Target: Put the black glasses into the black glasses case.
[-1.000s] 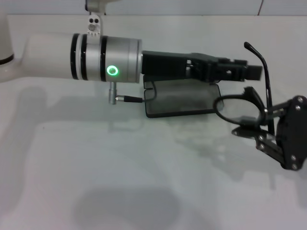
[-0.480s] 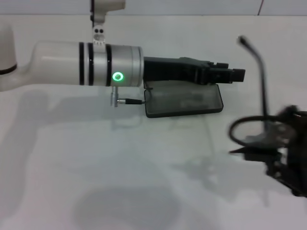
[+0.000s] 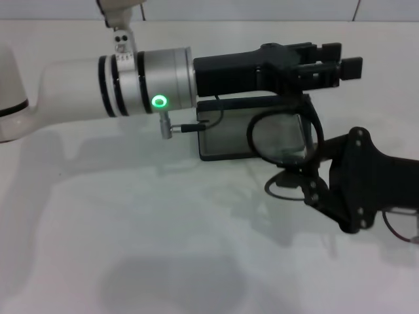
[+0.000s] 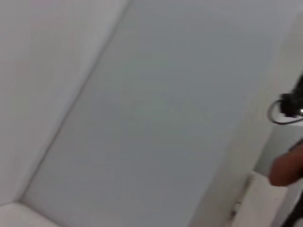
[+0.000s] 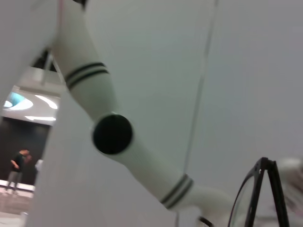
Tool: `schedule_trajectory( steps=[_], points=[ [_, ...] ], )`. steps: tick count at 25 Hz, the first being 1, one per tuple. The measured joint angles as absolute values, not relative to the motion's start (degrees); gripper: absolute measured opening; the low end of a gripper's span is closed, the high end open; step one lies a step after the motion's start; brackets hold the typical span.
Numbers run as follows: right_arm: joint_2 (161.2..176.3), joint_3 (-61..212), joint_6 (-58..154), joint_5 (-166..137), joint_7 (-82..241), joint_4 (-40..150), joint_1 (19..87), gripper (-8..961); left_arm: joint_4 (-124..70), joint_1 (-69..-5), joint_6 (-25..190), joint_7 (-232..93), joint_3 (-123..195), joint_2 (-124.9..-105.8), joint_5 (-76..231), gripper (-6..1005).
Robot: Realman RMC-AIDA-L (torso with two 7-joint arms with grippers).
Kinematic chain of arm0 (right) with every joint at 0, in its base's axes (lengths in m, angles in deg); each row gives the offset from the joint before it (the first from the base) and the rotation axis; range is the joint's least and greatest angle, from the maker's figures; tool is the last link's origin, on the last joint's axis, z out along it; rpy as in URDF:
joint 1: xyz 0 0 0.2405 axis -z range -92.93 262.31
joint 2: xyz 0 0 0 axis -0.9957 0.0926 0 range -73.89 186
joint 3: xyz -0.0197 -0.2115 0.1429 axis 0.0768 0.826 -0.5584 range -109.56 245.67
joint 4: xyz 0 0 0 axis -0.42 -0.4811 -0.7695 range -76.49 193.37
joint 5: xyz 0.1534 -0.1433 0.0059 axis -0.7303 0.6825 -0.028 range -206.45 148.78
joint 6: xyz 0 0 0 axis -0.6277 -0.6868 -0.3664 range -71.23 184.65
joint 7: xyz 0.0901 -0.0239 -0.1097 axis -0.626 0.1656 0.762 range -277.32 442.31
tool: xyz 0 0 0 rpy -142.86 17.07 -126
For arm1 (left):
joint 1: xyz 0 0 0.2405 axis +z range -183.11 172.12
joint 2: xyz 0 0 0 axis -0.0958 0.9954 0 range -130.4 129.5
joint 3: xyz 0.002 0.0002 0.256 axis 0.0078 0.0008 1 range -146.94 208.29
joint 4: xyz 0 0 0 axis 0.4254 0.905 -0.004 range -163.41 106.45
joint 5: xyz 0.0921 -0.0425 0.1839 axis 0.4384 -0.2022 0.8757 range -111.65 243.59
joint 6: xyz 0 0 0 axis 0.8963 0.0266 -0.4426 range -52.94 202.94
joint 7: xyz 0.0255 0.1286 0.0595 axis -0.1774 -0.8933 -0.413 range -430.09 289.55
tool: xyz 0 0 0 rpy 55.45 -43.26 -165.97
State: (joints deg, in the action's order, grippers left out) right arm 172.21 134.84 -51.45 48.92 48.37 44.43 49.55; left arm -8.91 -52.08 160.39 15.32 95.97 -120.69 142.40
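Note:
The black glasses case [image 3: 226, 139] lies open on the white table, its grey lining facing up. My left gripper [image 3: 327, 65] hovers over the case's far edge at the right. My right gripper [image 3: 296, 178] reaches in from the right and is shut on the black glasses [image 3: 281, 137]. One lens ring hangs over the right end of the case. The glasses frame also shows in the right wrist view [image 5: 256, 189]. The left wrist view shows mostly a pale wall.
The white table [image 3: 131, 229] stretches bare to the left and front of the case. My left arm's white forearm [image 3: 78, 91] spans the back left, and it also shows in the right wrist view [image 5: 113, 135].
My right gripper has carried the glasses leftward from the table's right side to over the case's right end. My left gripper has shifted slightly up and to the right.

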Motion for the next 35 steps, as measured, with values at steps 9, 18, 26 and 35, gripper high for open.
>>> schedule_trajectory(
  steps=[9, 18, 26, 35],
  points=[
    [171.93, 134.42, -48.54, 48.88, 46.89, 44.32, 49.65, 106, -8.74, -52.71, 162.77, 12.56, 98.74, -120.60, 142.35, 645],
    [171.75, 134.41, -47.84, 48.85, 46.85, 44.11, 50.13, 106, -8.19, -53.49, 162.85, 12.62, 99.49, -120.49, 142.63, 645],
    [171.86, 135.02, -42.12, 50.63, 48.22, 41.31, 51.91, 106, -6.57, -50.46, 160.55, 11.50, 95.65, -120.40, 141.55, 645],
    [172.26, 140.71, -21.95, 50.11, 46.39, 29.06, 55.11, 106, -3.11, -43.56, 157.27, 10.21, 87.84, -119.91, 141.58, 645]
  ],
)
